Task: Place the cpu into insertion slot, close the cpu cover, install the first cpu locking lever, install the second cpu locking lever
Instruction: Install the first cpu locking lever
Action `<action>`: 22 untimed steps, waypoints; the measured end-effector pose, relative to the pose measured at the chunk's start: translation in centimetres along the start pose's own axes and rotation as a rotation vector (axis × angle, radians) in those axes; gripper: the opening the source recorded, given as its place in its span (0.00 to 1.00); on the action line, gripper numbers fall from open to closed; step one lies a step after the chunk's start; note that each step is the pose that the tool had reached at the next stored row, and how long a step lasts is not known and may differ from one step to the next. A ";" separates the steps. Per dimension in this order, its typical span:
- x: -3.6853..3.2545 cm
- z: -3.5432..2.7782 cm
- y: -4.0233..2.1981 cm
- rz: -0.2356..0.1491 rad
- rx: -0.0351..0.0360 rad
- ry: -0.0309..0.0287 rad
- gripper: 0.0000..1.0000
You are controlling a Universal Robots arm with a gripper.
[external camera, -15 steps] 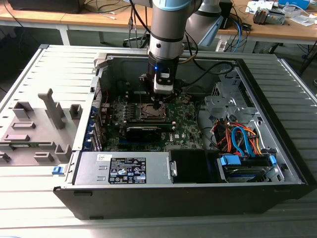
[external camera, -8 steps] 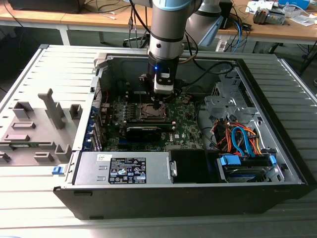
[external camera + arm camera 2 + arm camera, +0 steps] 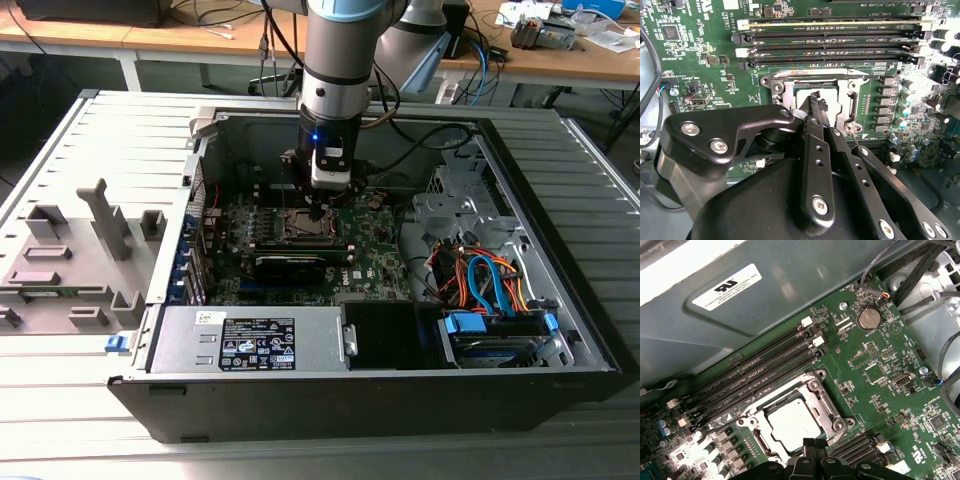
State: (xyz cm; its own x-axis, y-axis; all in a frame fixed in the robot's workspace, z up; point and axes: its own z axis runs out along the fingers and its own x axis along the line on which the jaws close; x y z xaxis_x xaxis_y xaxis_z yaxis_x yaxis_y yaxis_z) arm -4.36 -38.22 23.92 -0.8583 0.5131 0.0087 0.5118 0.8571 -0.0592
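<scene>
The insertion slot (image 3: 816, 390) is a square socket with a silver metal rim on the green motherboard. The cpu (image 3: 790, 424) lies in it, its pale silver top showing. The metal cover frame (image 3: 850, 107) lies flat around the cpu (image 3: 804, 90). My gripper (image 3: 810, 444) is shut, its black fingertips together at the socket's edge with nothing visible between them. In the second wrist view the gripper (image 3: 816, 100) hangs over the socket and hides part of it. In the exterior view the gripper (image 3: 320, 212) points down inside the open computer case, just above the socket (image 3: 300, 228). I cannot make out how the locking levers stand.
Long memory slots (image 3: 755, 375) run beside the socket, and a coin battery (image 3: 869, 318) sits further off. A long black card (image 3: 300, 265), a power supply (image 3: 250, 340) and a drive bay with orange and blue cables (image 3: 490, 290) fill the case. A grey fixture (image 3: 100, 230) stands outside it.
</scene>
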 end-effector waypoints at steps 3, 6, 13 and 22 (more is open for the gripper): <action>0.00 0.00 0.00 -0.003 0.0001 -0.0002 0.11; 0.00 0.00 0.00 -0.005 0.0001 -0.0003 0.11; 0.00 0.00 0.00 -0.011 0.0001 -0.0006 0.11; 0.00 0.00 0.00 -0.018 0.0002 -0.0011 0.11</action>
State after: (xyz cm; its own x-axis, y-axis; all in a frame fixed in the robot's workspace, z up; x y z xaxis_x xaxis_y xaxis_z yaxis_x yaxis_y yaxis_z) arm -4.36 -38.22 23.92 -0.8676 0.4972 0.0087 0.4959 0.8664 -0.0593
